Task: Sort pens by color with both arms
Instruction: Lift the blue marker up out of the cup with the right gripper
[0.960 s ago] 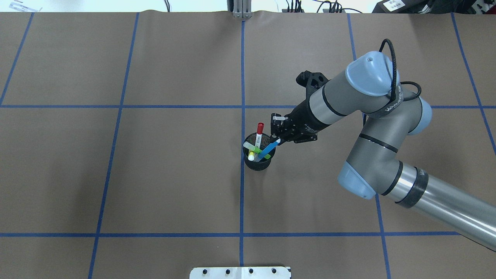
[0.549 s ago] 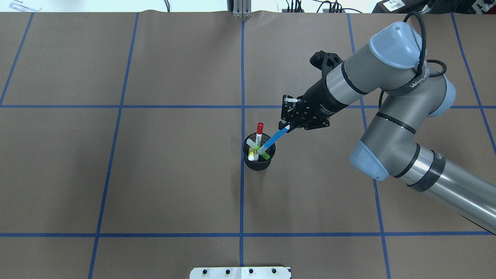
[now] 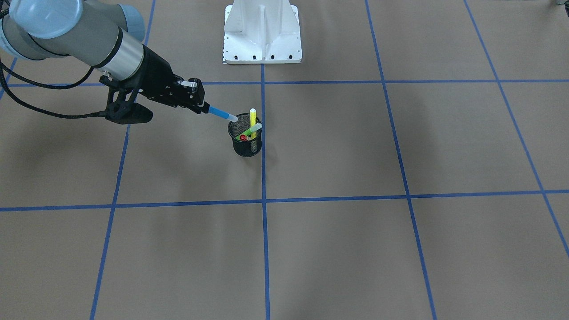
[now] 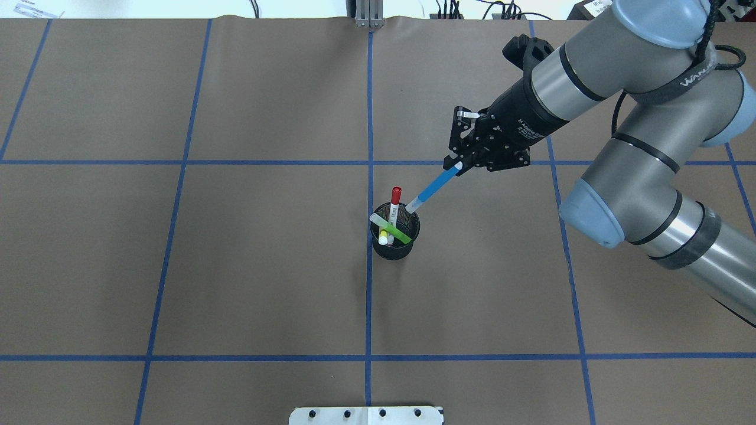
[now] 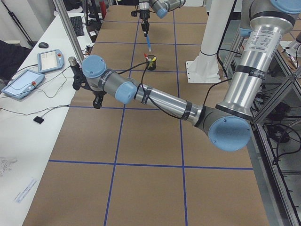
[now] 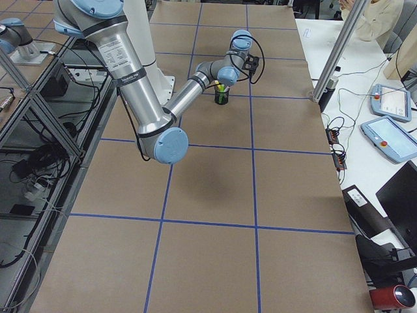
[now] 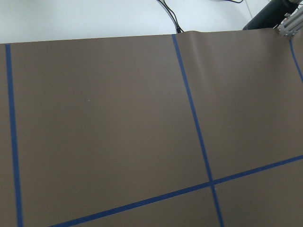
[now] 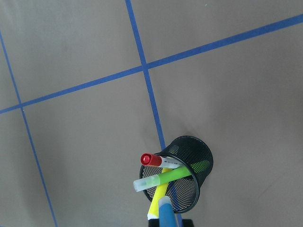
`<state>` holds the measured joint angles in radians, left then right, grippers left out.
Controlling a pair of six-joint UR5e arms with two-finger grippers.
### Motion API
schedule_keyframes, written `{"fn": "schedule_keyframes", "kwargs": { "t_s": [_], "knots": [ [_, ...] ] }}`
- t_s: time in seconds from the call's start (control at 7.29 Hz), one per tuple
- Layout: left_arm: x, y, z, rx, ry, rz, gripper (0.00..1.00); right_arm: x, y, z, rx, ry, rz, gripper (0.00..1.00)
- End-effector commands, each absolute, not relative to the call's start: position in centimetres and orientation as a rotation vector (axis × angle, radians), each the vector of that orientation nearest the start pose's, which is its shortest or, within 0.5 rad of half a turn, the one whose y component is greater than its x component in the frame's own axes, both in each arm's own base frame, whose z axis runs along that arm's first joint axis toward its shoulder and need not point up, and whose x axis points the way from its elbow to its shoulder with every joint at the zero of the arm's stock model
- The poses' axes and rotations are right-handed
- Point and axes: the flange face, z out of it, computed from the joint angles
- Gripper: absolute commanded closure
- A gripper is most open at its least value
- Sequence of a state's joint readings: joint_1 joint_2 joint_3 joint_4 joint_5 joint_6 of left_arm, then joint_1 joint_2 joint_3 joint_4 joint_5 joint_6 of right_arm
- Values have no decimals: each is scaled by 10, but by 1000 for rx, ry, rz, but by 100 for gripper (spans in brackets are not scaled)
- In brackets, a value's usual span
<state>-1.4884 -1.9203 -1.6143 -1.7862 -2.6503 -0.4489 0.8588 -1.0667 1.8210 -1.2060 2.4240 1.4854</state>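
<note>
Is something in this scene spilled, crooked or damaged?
Nothing stands out. The black mesh cup stands upright, with the red-capped pen, lime green pen and yellow pen leaning crosswise inside. The right gripper holds the blue pen above the cup. Nothing is spilled.

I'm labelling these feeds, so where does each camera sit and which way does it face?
Front-facing: across the table, facing the base; right gripper at left.
Overhead: behind the robot, looking down; right arm from right.
Exterior left: table's left end; left arm near.
Exterior right: opposite end; right arm near.
Left wrist: bare table only.
Right wrist: down onto the mesh cup.
Front-facing and overhead share the gripped blue pen.
</note>
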Motion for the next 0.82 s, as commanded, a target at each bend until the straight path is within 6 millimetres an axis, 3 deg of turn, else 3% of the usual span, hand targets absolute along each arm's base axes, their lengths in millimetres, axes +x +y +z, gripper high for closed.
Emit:
{"fn": "schedule_keyframes", "kwargs": {
  "t_s": [0.0,0.14,0.41,0.69],
  "knots": [
    [94,-628,317,139,1217,-26,1,-338,-512,221,-161,-1237,192,84],
    [121,-626,295,122,1234,-17,1,-342,-520,228,-140,-1212,155,84],
    [147,-628,261,148,1243,35,1,-375,-551,205,-130,-1149,90,84],
    [196,-624,215,219,1240,121,1,-405,-553,217,-115,-1094,-16,84]
  ]
}}
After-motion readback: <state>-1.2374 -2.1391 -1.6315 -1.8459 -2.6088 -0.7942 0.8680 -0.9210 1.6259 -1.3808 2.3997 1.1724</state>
